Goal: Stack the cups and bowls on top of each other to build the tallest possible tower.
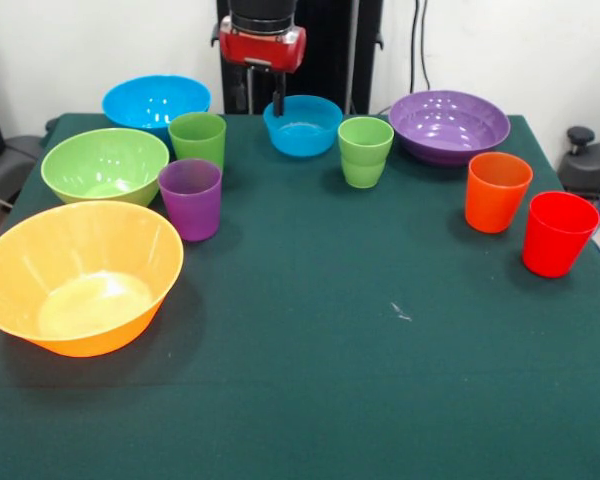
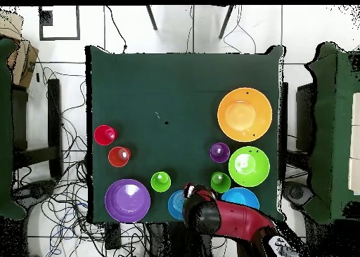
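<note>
Jaws first: we cannot tell how they stand, since only a dark tip shows hanging below the red and black gripper point(image 1: 277, 100) at the far edge of the worktop point(image 1: 330, 330). That tip hangs at the left rim of the smaller blue bowl point(image 1: 302, 125); in the overhead view the gripper head point(image 2: 191, 195) covers part of that bowl point(image 2: 175, 205).

Going from the near side in the front view, we see no tower: every piece stands alone on the green cloth. Nearest, at the left, sits the big orange bowl point(image 1: 80, 275), well apart from the jaws. Past it, the purple cup point(image 1: 191, 198) stands just beside the lime green bowl point(image 1: 105, 165). Over at the right, the red cup point(image 1: 559, 233) and the orange cup point(image 1: 497, 191) stand close together, also well away from the jaws.

Farther back, one green cup point(image 1: 197, 138) stands behind the purple cup, and the other green cup point(image 1: 365, 151) stands just to the right of the smaller blue bowl, between it and the wide purple bowl point(image 1: 449, 125). At the far left sits the large blue bowl point(image 1: 156, 102).

From overhead we see the same spread: orange bowl point(image 2: 244, 114), green bowl point(image 2: 249, 166) and purple bowl point(image 2: 127, 200) all open side up.
</note>
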`<state>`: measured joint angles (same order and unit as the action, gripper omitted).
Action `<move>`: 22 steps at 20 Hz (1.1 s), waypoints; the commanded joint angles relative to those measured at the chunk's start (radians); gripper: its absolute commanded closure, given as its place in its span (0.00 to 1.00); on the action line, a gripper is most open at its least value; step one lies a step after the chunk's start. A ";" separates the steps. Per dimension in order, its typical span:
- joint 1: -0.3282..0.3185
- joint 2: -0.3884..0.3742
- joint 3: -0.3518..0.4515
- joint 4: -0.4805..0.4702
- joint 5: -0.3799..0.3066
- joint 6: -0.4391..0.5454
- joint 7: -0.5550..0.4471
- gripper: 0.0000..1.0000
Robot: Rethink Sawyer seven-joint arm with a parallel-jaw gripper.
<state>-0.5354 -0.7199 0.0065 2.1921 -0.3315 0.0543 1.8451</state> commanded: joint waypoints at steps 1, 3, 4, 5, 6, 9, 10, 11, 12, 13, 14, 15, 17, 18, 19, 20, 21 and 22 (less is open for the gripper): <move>-0.082 -0.015 0.135 -0.164 -0.016 0.125 -0.022 0.00; -0.148 -0.012 0.169 -0.191 -0.040 0.160 -0.082 0.00; -0.184 -0.013 0.192 -0.200 -0.050 0.182 -0.114 0.00; -0.216 -0.016 0.210 -0.214 -0.058 0.207 -0.145 0.00; -0.247 -0.019 0.228 -0.232 -0.067 0.233 -0.179 0.00; -0.311 -0.018 0.258 -0.287 -0.095 0.296 -0.242 0.00; -0.331 -0.018 0.268 -0.300 -0.106 0.305 -0.252 0.00; -0.353 -0.016 0.283 -0.314 -0.114 0.321 -0.265 0.00; -0.375 -0.017 0.298 -0.326 -0.125 0.336 -0.280 0.00; -0.396 -0.015 0.312 -0.337 -0.133 0.351 -0.292 0.00; -0.413 -0.017 0.325 -0.343 -0.141 0.361 -0.297 0.00; -0.429 -0.018 0.337 -0.349 -0.148 0.371 -0.303 0.00; -0.444 -0.019 0.357 -0.356 -0.156 0.388 -0.302 0.00; -0.447 -0.021 0.362 -0.358 -0.161 0.394 -0.295 0.00; -0.441 -0.028 0.359 -0.357 -0.167 0.393 -0.278 0.00; -0.438 -0.033 0.360 -0.360 -0.169 0.403 -0.267 0.00; -0.430 -0.040 0.359 -0.356 -0.171 0.407 -0.250 0.00; -0.418 -0.047 0.359 -0.349 -0.173 0.404 -0.230 0.00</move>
<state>-0.9902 -0.7301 0.2048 1.9353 -0.4203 0.3513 1.8451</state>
